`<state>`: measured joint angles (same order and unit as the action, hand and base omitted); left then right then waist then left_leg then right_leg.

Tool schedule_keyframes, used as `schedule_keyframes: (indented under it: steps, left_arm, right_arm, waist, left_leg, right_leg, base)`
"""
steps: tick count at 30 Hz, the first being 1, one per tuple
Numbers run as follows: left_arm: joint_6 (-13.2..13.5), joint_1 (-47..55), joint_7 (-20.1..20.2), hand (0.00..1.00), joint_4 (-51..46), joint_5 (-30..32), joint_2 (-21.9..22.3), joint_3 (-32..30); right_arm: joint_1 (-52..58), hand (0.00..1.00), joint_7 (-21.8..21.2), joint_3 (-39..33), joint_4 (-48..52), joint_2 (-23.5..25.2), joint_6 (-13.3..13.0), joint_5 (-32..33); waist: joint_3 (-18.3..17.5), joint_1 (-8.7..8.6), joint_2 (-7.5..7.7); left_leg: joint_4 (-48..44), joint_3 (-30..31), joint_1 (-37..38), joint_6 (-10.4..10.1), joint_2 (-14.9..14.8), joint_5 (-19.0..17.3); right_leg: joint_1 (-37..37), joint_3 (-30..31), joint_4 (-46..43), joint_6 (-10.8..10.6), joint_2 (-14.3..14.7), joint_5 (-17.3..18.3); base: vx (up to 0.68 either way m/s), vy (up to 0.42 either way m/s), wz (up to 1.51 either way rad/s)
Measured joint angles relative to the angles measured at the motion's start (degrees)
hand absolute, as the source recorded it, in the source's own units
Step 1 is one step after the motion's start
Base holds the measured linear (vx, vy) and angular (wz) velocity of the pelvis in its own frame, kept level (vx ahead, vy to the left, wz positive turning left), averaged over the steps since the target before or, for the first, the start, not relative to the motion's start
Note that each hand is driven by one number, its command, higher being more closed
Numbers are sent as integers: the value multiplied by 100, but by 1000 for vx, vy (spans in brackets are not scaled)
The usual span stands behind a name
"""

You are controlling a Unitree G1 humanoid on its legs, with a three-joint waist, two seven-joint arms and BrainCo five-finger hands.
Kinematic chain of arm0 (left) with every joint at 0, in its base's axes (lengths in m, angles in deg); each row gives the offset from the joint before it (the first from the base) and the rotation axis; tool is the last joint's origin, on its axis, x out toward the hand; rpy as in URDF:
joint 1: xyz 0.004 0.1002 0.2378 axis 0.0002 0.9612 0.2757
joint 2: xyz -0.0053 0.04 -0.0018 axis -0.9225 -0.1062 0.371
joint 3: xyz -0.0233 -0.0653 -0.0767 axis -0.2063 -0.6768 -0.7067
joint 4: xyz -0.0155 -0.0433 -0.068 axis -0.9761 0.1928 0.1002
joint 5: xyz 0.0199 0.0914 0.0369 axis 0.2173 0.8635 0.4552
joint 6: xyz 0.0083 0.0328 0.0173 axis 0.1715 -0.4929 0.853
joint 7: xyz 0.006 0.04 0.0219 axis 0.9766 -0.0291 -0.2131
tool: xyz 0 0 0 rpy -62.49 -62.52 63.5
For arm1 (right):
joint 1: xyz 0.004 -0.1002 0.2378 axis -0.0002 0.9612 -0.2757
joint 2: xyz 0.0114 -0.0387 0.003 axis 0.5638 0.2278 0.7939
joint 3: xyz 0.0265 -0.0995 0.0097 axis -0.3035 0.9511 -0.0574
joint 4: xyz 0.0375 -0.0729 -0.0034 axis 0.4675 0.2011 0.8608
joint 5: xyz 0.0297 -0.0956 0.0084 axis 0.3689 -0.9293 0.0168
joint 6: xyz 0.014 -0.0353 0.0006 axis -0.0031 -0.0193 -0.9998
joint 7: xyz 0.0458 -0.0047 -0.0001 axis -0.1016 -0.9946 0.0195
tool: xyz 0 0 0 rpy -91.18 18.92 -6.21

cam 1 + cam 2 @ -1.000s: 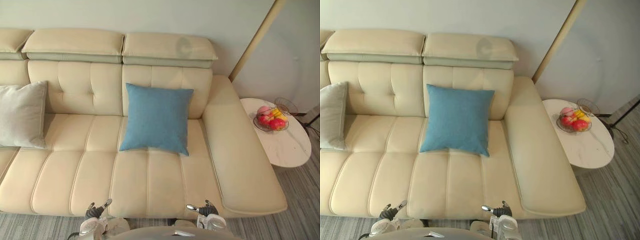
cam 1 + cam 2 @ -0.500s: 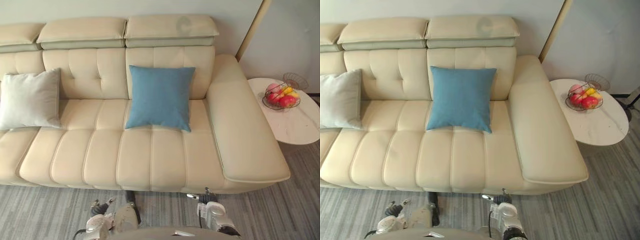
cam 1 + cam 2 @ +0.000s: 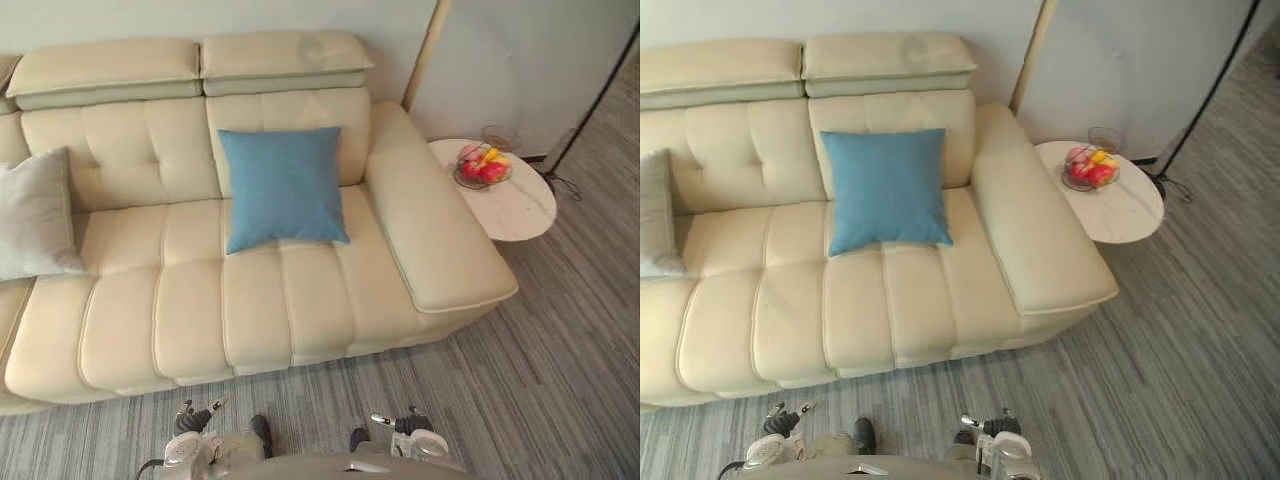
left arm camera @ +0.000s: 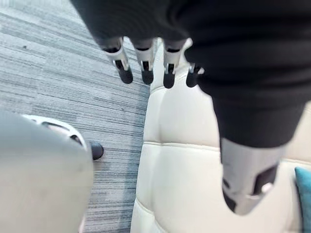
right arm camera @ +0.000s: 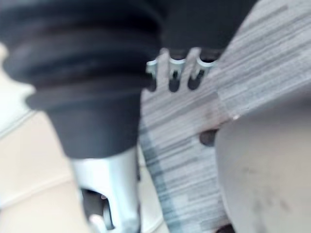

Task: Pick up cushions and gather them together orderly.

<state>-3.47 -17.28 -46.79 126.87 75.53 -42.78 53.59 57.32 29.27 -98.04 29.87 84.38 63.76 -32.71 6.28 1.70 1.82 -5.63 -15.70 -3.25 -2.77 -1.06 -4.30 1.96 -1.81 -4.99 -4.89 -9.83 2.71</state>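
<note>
My left hand [image 3: 192,420] and right hand [image 3: 400,425] hang spread, empty; far ahead, a square blue fabric cushion [image 3: 283,187]; leftward, a grey fabric cushion [image 3: 35,215], cut off.

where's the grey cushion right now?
Left eye view: the grey cushion leans on the sofa backrest at the far left edge, apart from the blue cushion to its right.

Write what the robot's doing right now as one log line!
stage: nothing picked yet | blue cushion: leaning on sofa back | grey cushion: seat's left end | left hand: open, empty | right hand: open, empty
</note>
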Motion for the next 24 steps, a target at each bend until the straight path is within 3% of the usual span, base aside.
schedule_keyframes:
  steps: [6,10,12,13,14,15,16,17,18,19,21,22,23,24]
  left_arm:
    - [-52,-60,117,0,218,228,-62,183]
    - [-55,-113,118,0,226,309,-56,158]
    - [-56,-182,116,0,248,342,-57,158]
    - [-60,-253,115,0,247,342,-40,160]
    - [-68,-304,112,0,237,342,-3,159]
    - [-74,-338,112,0,234,341,-7,163]
    - [-102,-320,111,0,235,340,-30,169]
    - [-109,-326,111,0,223,340,-48,171]
    - [-109,-341,111,0,218,339,-65,176]
    - [-107,-371,110,0,222,339,-113,175]
    - [-106,-346,114,0,246,339,-74,186]
    - [-107,-333,116,0,274,339,-62,188]
    - [-107,-326,116,0,310,338,-67,185]
    - [-109,-316,115,0,324,337,-66,181]
  right_arm:
    - [31,0,2,-378,-166,-26,4,13]
    - [-33,0,1,-372,-158,-26,-31,17]
    - [-96,0,2,-322,-154,-43,-45,19]
    - [-162,0,6,-322,-154,-48,-58,28]
    - [-213,0,7,-326,-156,-43,-54,34]
    - [-231,0,7,-327,-160,-47,-43,35]
    - [-258,0,14,-330,-170,-72,-35,35]
    - [-255,0,16,-337,-170,-99,-32,33]
    - [-264,0,17,-336,-167,-125,-33,33]
    - [-275,0,23,-342,-168,-203,-41,55]
    - [-295,0,22,-336,-169,-299,-43,68]
    - [-308,0,27,-347,-169,-322,-36,80]
    - [-301,0,35,-322,-170,-348,-40,82]
    - [-301,0,38,-320,-171,-366,-39,81]
  waist:
    - [-100,-164,-37]
    - [14,-132,-60]
    - [71,-112,-77]
    - [131,-128,-171]
    - [137,-137,-161]
    - [137,-127,-155]
    - [159,-118,-190]
    - [190,-128,-235]
    - [207,-137,-202]
    - [305,-171,-293]
    - [360,-149,-389]
    - [379,-134,-490]
    - [405,-154,-484]
    - [413,-148,-478]
  left_leg:
    - [489,-89,343,155,16,405]
    - [309,-608,542,80,-255,187]
    - [127,-990,516,51,-422,30]
    - [28,-1350,415,48,-590,-35]
    - [-11,-1724,375,60,-654,-37]
    - [-21,-1920,369,59,-676,-37]
    - [-41,-2330,425,57,-726,-38]
    - [-69,-2557,495,35,-762,-53]
    - [-123,-2633,553,-20,-791,-88]
    - [-179,-2645,669,-123,-830,-158]
    - [-449,-2620,729,-255,-1059,-326]
    - [-950,-2581,689,-313,-1316,-490]
    - [-1820,-2436,491,-252,-1688,-616]
    - [-2261,-2327,379,-231,-1869,-621]
  right_leg:
    - [-31,257,169,-151,160,-163]
    - [83,658,76,106,440,-360]
    - [334,475,-62,145,576,-533]
    - [531,-170,-26,406,599,-637]
    - [664,-1140,-200,771,449,-311]
    - [767,-1757,-412,797,333,-111]
    - [821,-2921,-754,863,78,181]
    - [779,-3446,-853,845,-62,228]
    - [754,-3561,-873,796,-75,227]
    - [716,-3282,-827,675,94,197]
    - [791,-2865,-801,643,339,312]
    - [812,-2666,-851,703,498,400]
    - [798,-2506,-878,756,643,451]
    - [781,-2414,-881,777,718,464]
  base:
    - [60,-9,-25]
    - [38,-36,-74]
    - [-37,-39,-129]
    - [-61,-80,-140]
    - [-64,-93,-141]
    - [-59,-91,-152]
    - [-51,-110,-152]
    - [-36,-125,-149]
    - [3,-160,-119]
    - [28,-205,-108]
    - [58,-222,-113]
    - [63,-212,-112]
    - [53,-205,-97]
    - [56,-184,-109]
